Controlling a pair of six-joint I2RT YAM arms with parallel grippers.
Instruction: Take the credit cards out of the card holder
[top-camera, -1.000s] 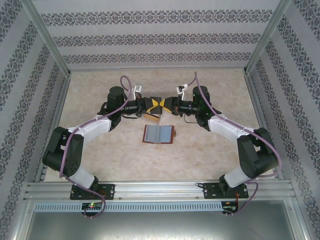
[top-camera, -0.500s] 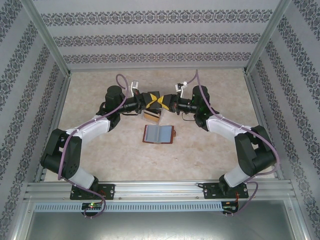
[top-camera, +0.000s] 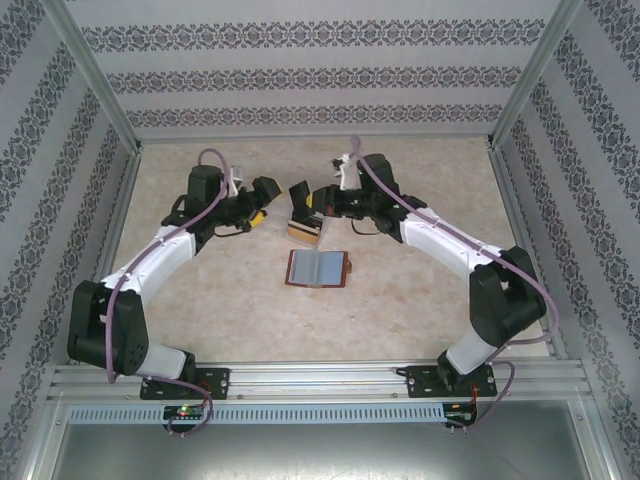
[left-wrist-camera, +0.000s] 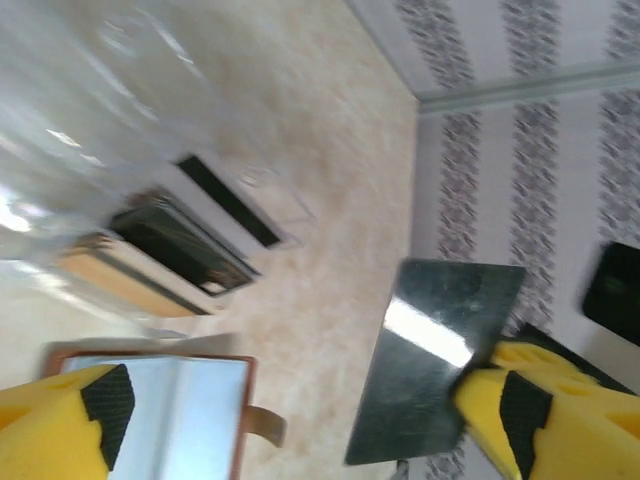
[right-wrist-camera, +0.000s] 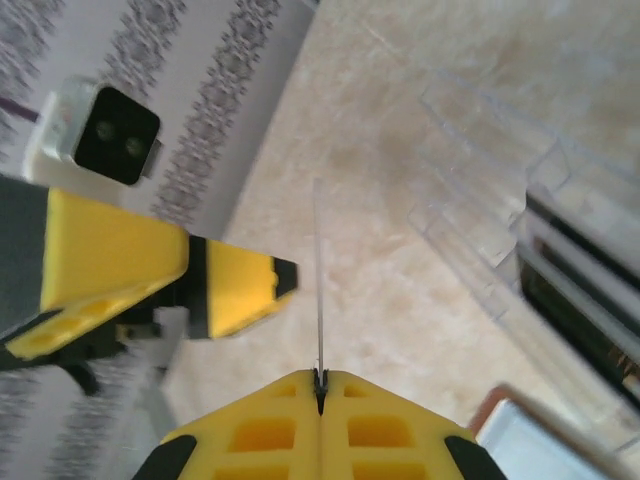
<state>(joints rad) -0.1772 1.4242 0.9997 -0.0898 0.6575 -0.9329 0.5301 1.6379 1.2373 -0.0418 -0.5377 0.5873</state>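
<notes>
Card holder (top-camera: 318, 268) lies open and flat on the table (top-camera: 430, 300), brown cover down. Its pale blue-grey inner pockets face up and the closing tab is on its right edge. Just beyond the holder's far edge sits a clear plastic tray (right-wrist-camera: 480, 190) with several cards (left-wrist-camera: 178, 243) stacked in it; their number cannot be made out. Above the tray, on the far side of the holder, a dark credit card (top-camera: 298, 198) is in the air, off the table. Right gripper (top-camera: 310, 200), beyond the holder, has its jaws pressed together on that card's edge. The right wrist view shows the card edge-on, pinched between the yellow fingertips (right-wrist-camera: 370, 420). Left gripper (top-camera: 262, 195), beyond and to the left of the holder, has its jaws spread wide. It is close beside the credit card and not gripping it.
</notes>
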